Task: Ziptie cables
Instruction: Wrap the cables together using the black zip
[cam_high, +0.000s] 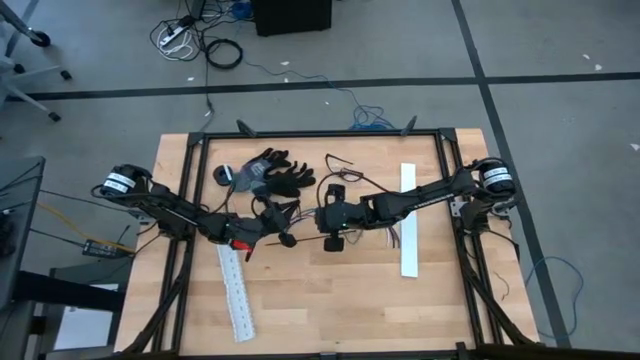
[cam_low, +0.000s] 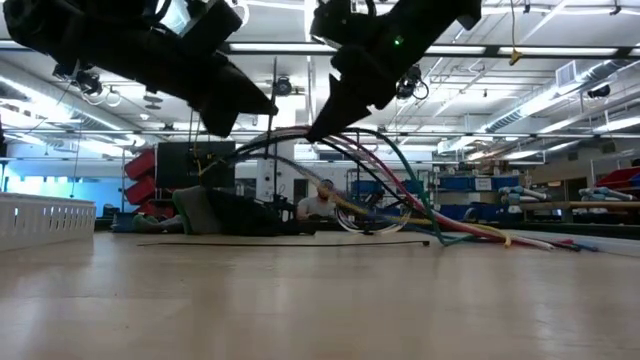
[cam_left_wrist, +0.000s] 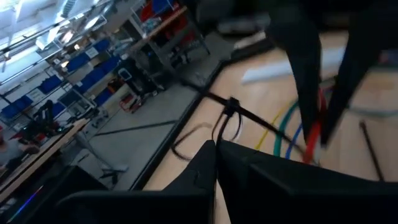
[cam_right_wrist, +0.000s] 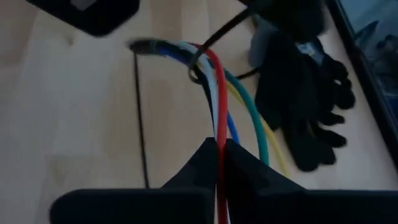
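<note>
The cables (cam_right_wrist: 249, 124), red, white, blue, green and yellow, arch above the table in the low view (cam_low: 400, 165), and their far ends (cam_low: 480, 235) lie on the wood. A black zip tie (cam_right_wrist: 198, 67) loops round the bundle near its free end. My right gripper (cam_right_wrist: 219, 146) is shut on the cables at the table's middle (cam_high: 305, 215). My left gripper (cam_left_wrist: 216, 148), just left of it (cam_high: 272, 237), is shut on the zip tie, whose head (cam_left_wrist: 231, 104) stands just beyond its fingertips. My left gripper pinches the zip tie's black loop (cam_left_wrist: 217, 134) between its two fingertips, just below the head. The fingers come nearly level from the table's left. The tie is clear of the table. My right gripper pinches the bundle between its two fingers, the red cable (cam_right_wrist: 219, 134) running out between the tips. The fingers slant down from the table's right and lie along the cables. The held stretch is lifted clear, and the far ends rest on the table.
Black gloves (cam_high: 270, 172) lie at the far side, close behind the cables. One white slotted strip (cam_high: 235, 290) lies near left, a plain white one lies right. A loose black zip tie (cam_right_wrist: 140, 118) lies on the wood. Black frame rails (cam_high: 320, 133) edge the table.
</note>
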